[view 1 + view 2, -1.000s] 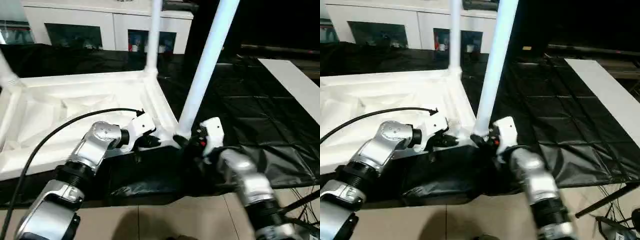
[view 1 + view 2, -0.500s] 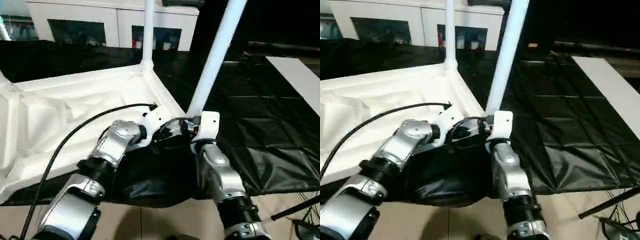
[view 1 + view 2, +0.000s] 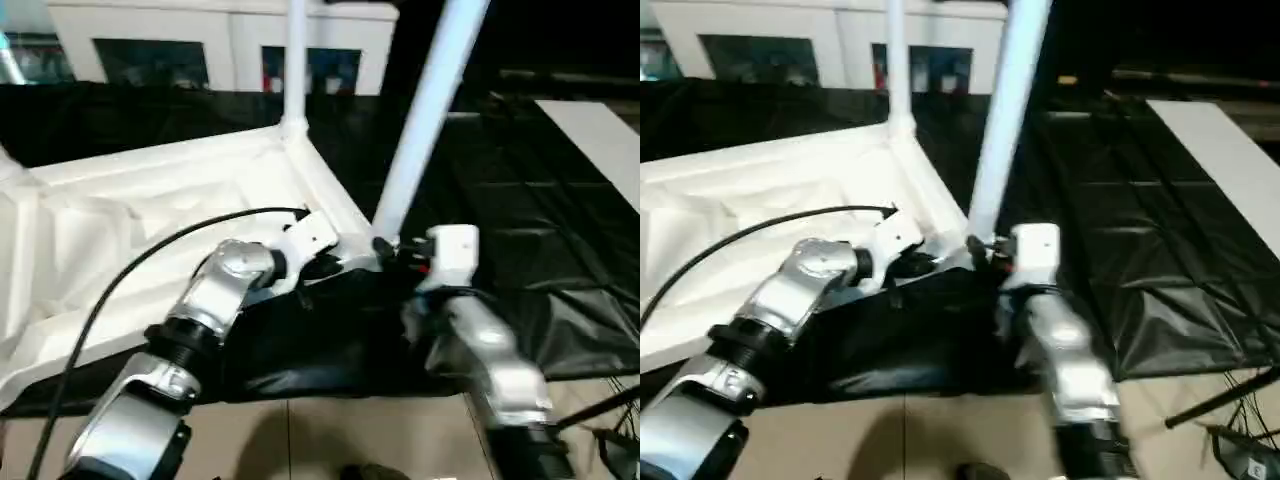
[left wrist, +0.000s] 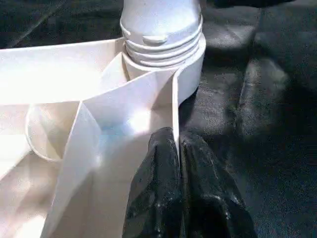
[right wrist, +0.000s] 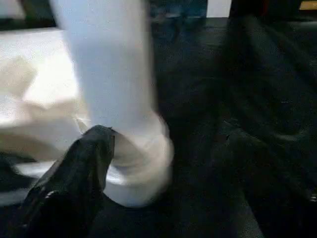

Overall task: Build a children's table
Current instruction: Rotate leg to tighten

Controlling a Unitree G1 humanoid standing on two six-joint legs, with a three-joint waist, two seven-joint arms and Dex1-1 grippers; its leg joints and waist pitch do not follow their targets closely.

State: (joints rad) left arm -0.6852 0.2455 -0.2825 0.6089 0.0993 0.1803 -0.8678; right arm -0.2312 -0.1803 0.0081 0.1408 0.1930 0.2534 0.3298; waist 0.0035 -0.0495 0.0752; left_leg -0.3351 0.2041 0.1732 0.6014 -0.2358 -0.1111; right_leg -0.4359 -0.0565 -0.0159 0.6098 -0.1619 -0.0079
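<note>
Left wrist view: the tabletop [image 4: 74, 89] rim is pinched by the closed left gripper [image 4: 179, 144]. Right gripper [image 3: 385, 247] spread beside the socketed leg [image 3: 425, 120]; it should be regripped squarely.

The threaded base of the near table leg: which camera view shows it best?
The left wrist view: the leg's base appears close up, its threads above the socket. The right wrist view blurs it; the eye views show it small between the grippers.

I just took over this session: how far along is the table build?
Three legs stand in the upturned tabletop: the far leg, the near leg and one at the left corner. The left gripper pinches the rim by the near socket; the right gripper sits at that leg's base. Whether a fourth leg is fitted can't be told.
</note>
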